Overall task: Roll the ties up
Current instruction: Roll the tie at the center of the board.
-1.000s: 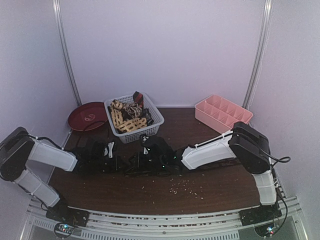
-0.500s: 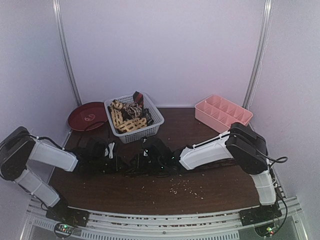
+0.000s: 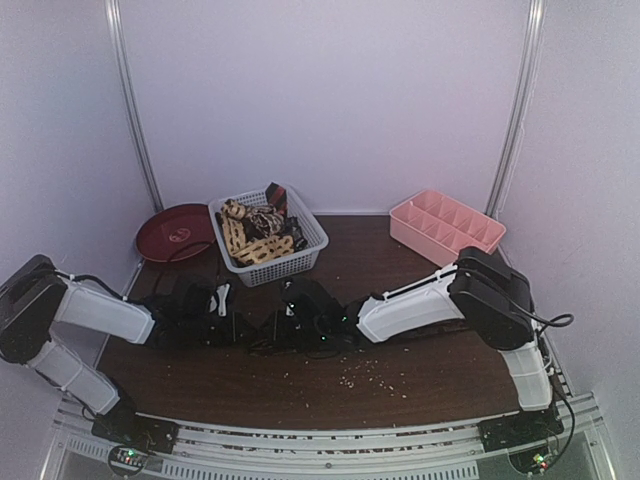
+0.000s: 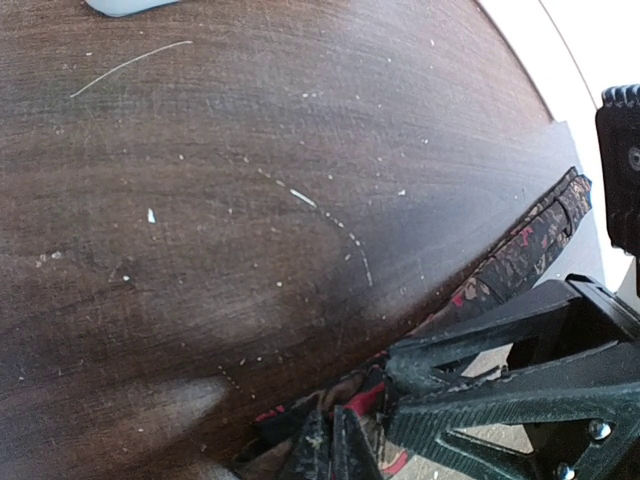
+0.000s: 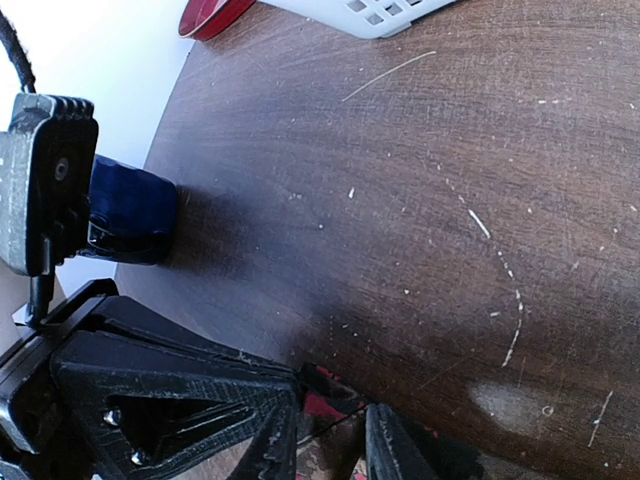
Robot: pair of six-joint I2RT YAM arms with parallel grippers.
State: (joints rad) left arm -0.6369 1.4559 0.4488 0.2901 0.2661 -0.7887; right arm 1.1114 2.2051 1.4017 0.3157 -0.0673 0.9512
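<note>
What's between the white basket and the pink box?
Just bare brown table, seen in the top view. The white basket and the pink box stand apart, with nothing between them.

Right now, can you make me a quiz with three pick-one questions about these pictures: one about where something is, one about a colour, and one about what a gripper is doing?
1. Where is the white lattice basket? A at the very front; B beside the dark red plate; C on the floor.
2. What colour is the divided tray? A green; B pink; C yellow.
3. How is the left gripper? A wide open; B out of sight; C shut on the dark patterned tie.

Answers: B, the basket stands at the back next to the plate; B, the tray is plainly pink; C, the left wrist view shows it clamped on the fabric.
</note>
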